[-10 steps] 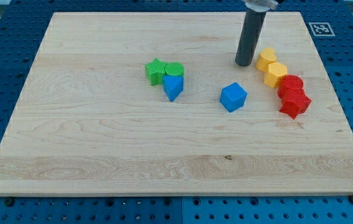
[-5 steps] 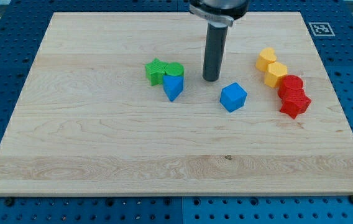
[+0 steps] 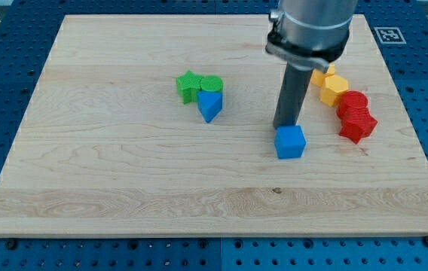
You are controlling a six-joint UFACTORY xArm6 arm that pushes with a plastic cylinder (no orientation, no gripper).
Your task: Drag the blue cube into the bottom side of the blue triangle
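The blue cube (image 3: 290, 142) lies on the wooden board right of centre. My tip (image 3: 285, 126) stands right at the cube's top edge, touching or nearly touching it. The blue triangle (image 3: 209, 105) lies well to the view's left of the cube and a little higher, its top against the green blocks. The rod rises from the tip to the arm's grey body at the view's top.
A green star (image 3: 188, 86) and a green cylinder (image 3: 212, 83) sit just above the blue triangle. Two yellow blocks (image 3: 332, 87) and two red blocks (image 3: 356, 116) stand in a line at the view's right, the upper yellow one partly hidden by the arm.
My tip swept left from beside the yellow blocks, then came down and right onto the blue cube's top edge. The cube shifted down and slightly right and turned.
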